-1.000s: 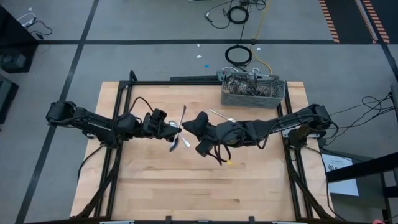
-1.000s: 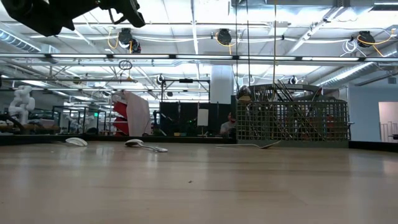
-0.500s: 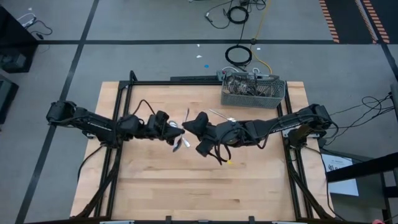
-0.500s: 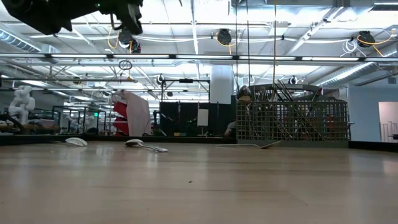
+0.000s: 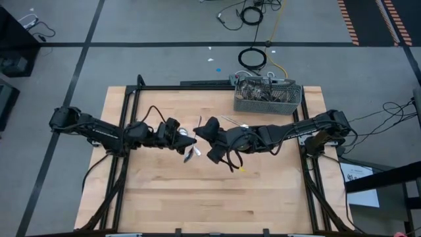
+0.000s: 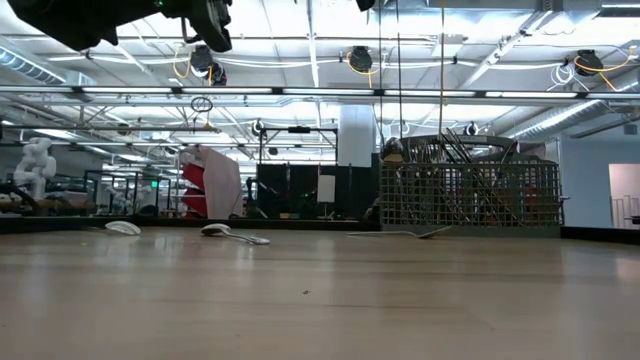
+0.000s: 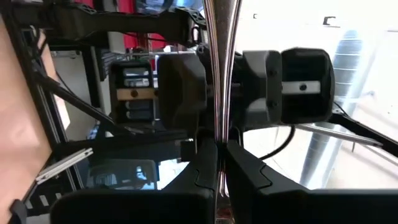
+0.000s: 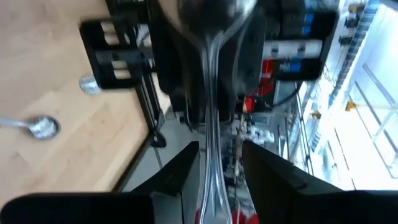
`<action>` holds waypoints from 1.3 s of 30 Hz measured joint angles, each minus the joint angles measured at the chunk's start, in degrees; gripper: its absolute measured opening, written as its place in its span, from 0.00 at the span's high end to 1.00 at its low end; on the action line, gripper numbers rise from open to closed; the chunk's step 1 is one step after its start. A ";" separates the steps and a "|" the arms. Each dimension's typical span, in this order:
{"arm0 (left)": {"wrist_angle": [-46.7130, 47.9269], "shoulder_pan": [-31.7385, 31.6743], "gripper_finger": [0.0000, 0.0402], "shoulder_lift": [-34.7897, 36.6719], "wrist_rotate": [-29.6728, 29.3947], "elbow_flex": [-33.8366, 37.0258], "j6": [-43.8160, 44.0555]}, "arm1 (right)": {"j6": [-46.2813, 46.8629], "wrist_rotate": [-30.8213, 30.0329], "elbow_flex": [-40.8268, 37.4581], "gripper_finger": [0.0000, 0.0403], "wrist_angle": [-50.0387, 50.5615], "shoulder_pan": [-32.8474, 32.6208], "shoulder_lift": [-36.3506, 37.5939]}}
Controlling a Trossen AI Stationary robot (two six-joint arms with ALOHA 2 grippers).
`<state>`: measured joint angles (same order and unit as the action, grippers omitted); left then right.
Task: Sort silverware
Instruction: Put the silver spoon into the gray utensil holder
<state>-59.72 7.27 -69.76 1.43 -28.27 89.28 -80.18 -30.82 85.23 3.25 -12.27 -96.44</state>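
2 dark robot arms met above the middle of a wooden table (image 5: 164,197), passing a single piece of silverware between them. The left gripper (image 5: 185,139) was clamped on the handle of a spoon (image 7: 217,74), its fingers (image 7: 200,163) pressed tight against the thin metal in the left wrist view. The right gripper (image 5: 200,129) faced it from just beside, its fingers (image 8: 180,174) standing apart on either side of the same spoon's stem, with gaps visible between pads and metal in the right wrist view.

Below the meeting point, 2 loose spoons (image 6: 232,233) lay on the tabletop, and another utensil (image 6: 400,234) rested just in front of the grey wire-mesh basket (image 5: 267,95). That basket stood at the table's far edge toward the right arm's side, packed with the rest of the silverware (image 6: 462,150), handles upright and tilted.
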 joint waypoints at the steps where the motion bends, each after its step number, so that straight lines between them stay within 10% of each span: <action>1: 0.18 0.00 0.94 0.00 0.00 0.00 0.08 | 0.00 0.97 0.00 0.72 0.04 0.08 0.00; 29: 0.62 -0.34 0.94 0.11 1.98 0.00 0.05 | 2.16 -4.72 -0.02 0.90 -8.52 0.74 -4.31; 39: -1.54 -1.06 0.80 0.07 2.21 0.00 -2.87 | 19.14 -3.88 -0.02 0.97 -4.66 -0.14 -4.11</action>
<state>-61.26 6.21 -69.69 3.64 -28.27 86.41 -61.05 -34.70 85.21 -1.41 -12.41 -100.55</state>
